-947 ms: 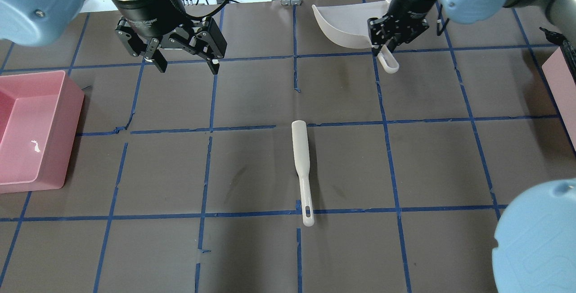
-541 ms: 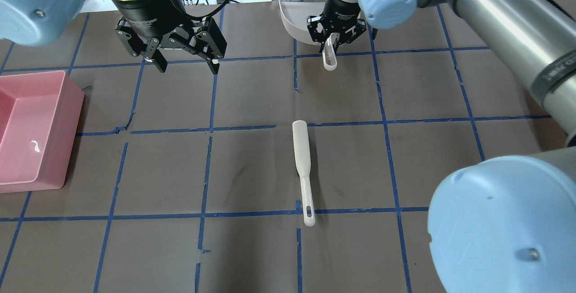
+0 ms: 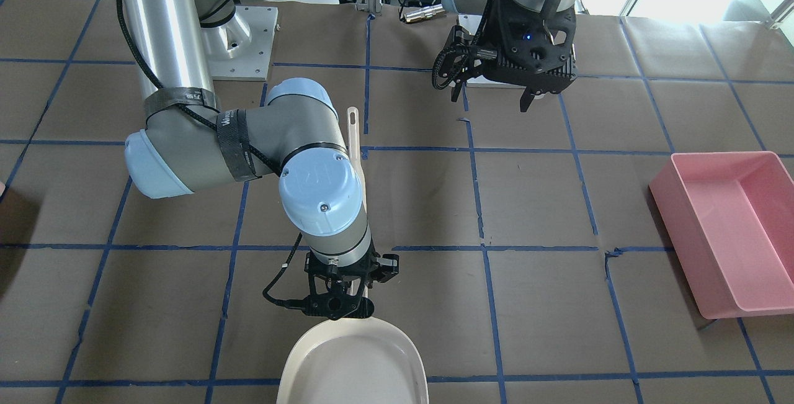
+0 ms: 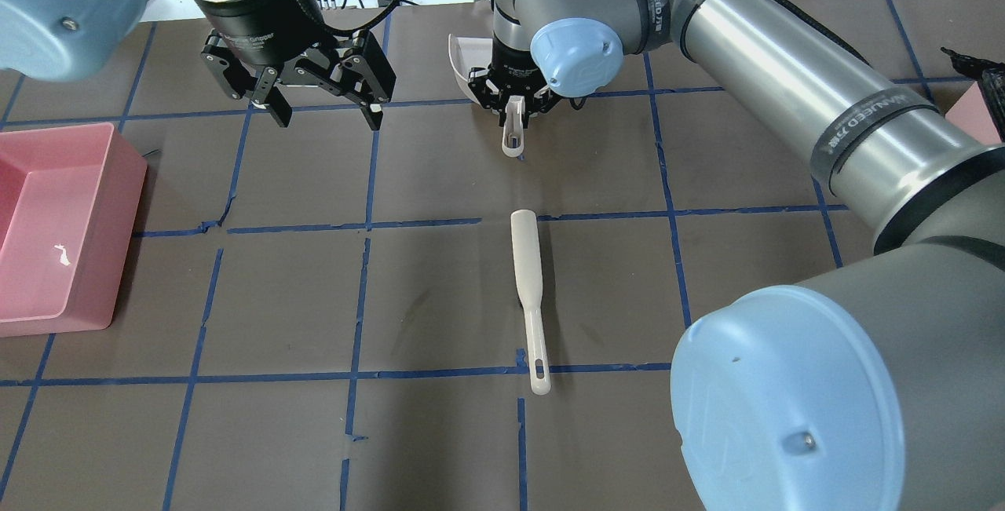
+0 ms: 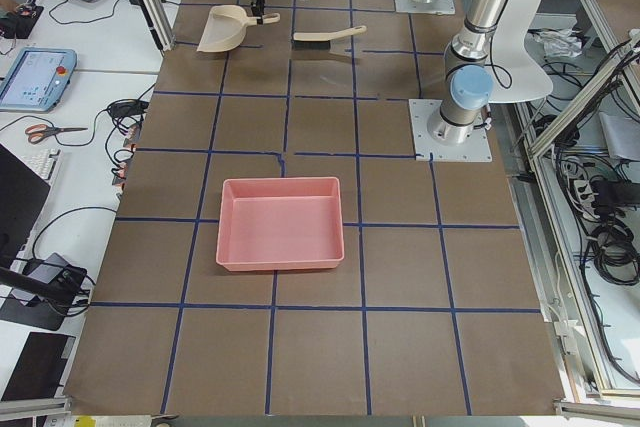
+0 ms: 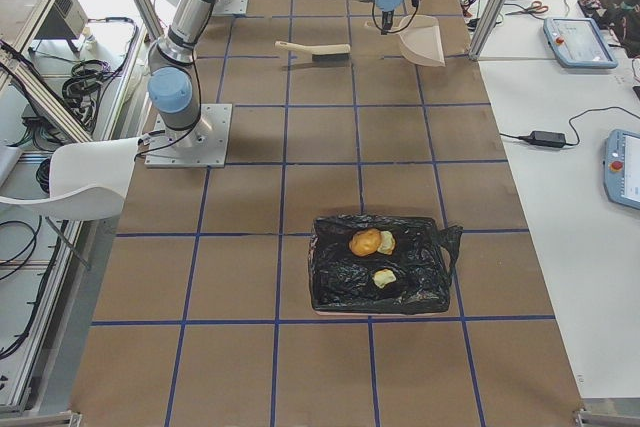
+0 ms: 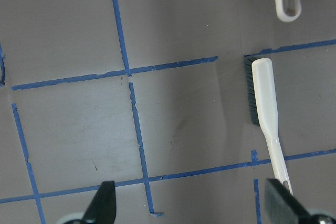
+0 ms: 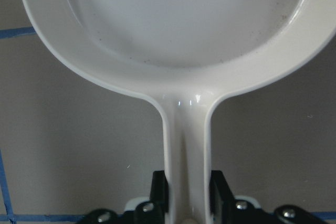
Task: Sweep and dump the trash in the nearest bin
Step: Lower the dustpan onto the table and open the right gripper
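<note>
My right gripper (image 4: 514, 109) is shut on the handle of the white dustpan (image 4: 463, 63), at the far middle of the table. In the right wrist view the fingers (image 8: 160, 190) clamp the handle below the empty dustpan (image 8: 173, 14). The white brush (image 4: 526, 268) lies alone at mid-table. My left gripper (image 4: 326, 117) hangs open and empty at the far left, clear of the brush (image 7: 265, 98). The trash (image 6: 365, 242), one brown lump and two pale chunks, lies on a black bag (image 6: 340, 282) at the table's right end. The bin (image 4: 980, 117) shows only as a pink sliver.
A large pink tray (image 4: 86, 205) stands at the table's left end, also in the front view (image 3: 682, 230). Blue tape lines grid the brown table. The right arm's elbow (image 4: 785, 401) fills the near right of the overhead view.
The right arm has carried the dustpan leftward, from the far right to the far middle of the table. The left gripper and the brush have not moved.
</note>
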Action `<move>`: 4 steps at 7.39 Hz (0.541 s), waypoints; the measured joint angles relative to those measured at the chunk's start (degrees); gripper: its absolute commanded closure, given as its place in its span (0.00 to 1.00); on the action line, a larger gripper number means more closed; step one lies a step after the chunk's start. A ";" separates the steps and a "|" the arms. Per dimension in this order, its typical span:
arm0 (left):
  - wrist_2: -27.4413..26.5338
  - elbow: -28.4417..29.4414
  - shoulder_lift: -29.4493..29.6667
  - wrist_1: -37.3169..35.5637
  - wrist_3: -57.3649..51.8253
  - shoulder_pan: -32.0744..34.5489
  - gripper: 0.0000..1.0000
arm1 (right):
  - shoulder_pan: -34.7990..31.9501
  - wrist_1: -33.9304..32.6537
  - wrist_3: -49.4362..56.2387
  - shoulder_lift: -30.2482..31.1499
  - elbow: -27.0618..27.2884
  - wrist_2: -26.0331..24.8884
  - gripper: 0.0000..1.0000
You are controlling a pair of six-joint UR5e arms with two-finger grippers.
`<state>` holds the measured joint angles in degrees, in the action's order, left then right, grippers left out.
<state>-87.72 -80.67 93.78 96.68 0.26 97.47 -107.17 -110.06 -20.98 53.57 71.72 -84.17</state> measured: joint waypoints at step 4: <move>0.00 0.07 0.00 0.00 0.00 -0.02 0.00 | -0.01 -0.36 3.66 -0.18 2.82 0.39 0.91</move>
<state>-87.72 -80.60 93.78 96.68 0.26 97.46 -107.18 -110.42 -17.32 53.39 74.54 -83.78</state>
